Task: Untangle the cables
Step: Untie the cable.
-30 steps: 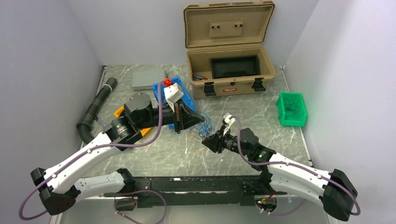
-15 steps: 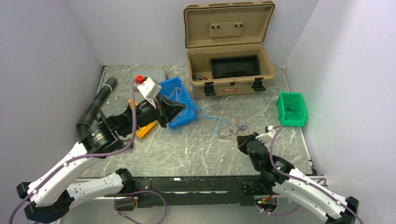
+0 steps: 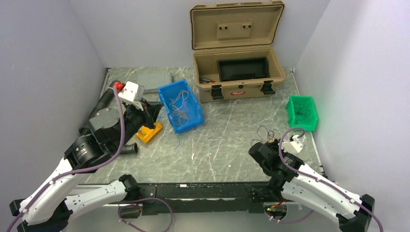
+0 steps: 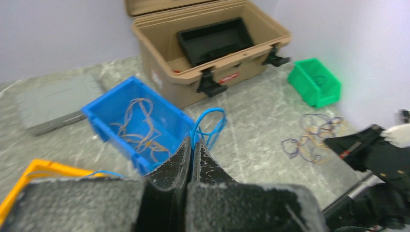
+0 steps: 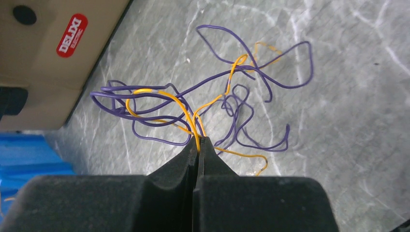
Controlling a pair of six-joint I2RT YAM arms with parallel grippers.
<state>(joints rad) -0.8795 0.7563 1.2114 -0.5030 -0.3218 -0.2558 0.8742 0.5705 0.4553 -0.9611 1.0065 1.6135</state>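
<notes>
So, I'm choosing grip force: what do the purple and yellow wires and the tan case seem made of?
Purple wires and yellow wire: thin, glossy plastic-looking insulation, lying in soft loops; any metal core is unseen. Tan case: likely hard moulded plastic, matte, with stepped rim and black latches.

At my black right gripper the cables are purple and yellow, at my left gripper a strand blue, the table white-veined grey.

The toolbox is standing far on the desk, the left bin and right bin flanking it, the cables lying nearer right.
</notes>
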